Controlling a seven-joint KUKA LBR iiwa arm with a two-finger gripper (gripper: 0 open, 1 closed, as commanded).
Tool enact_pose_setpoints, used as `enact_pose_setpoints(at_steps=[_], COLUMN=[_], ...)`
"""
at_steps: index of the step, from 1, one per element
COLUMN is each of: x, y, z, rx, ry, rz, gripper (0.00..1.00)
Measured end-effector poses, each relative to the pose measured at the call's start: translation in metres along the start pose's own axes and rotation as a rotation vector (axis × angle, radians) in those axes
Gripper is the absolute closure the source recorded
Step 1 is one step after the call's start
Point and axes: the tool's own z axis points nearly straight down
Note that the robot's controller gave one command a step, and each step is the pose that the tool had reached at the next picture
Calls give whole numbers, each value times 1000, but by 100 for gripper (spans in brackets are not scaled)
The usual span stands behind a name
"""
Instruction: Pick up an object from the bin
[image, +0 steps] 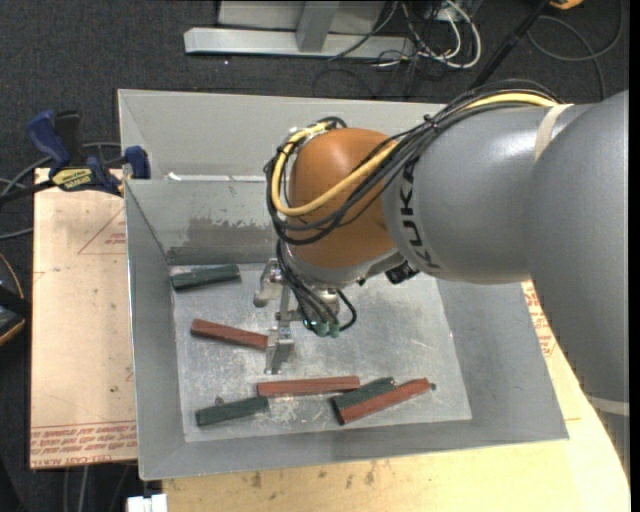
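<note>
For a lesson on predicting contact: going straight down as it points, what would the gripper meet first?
Probably the right end of the mid-left red-brown stick, just under the gripper; depth unclear.

We log five of the loose items on the floor of the bin, clocked from its centre. A dark green stick lies at 10 o'clock near the left wall, almost level. A long red-brown bar lies flat at 6. A second dark green stick is at 7, its right end just beside the bar's left end. A red-brown stick is at 5, with a dark green piece touching its upper side, both tilted up to the right. Outside the bin at 12 we see a grey metal stand base and a tangle of cables beside it, on dark carpet.
</note>
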Motion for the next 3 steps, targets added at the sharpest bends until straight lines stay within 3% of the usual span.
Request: enact_pose_setpoints(at_steps=[1, 2, 3], x=[-2, -5, -5], y=[-1, -9, -9], z=[-4, 80, 80], rx=[-1, -11, -12], ry=[-8, -27, -27], rz=[3, 166, 166], gripper=[0, 100, 100])
